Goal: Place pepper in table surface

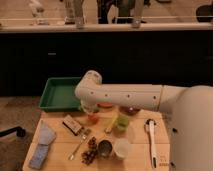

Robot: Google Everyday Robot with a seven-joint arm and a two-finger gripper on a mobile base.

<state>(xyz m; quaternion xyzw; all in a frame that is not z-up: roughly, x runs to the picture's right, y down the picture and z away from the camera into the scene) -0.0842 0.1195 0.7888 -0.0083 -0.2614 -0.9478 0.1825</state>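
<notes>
My white arm reaches in from the right across the back of the light tan wooden table surface. The gripper points down at the table's back edge, just right of the green tray, directly above a round orange-red fruit. The pepper does not show; the arm and gripper hide the spot beneath them. A light-green cup with a yellow piece stands to the right of the fruit.
A green plastic tray sits at the back left. On the table lie a blue cloth, a small box, a fork, dark grapes, a dark can, a white cup, a white-handled utensil and a red bowl.
</notes>
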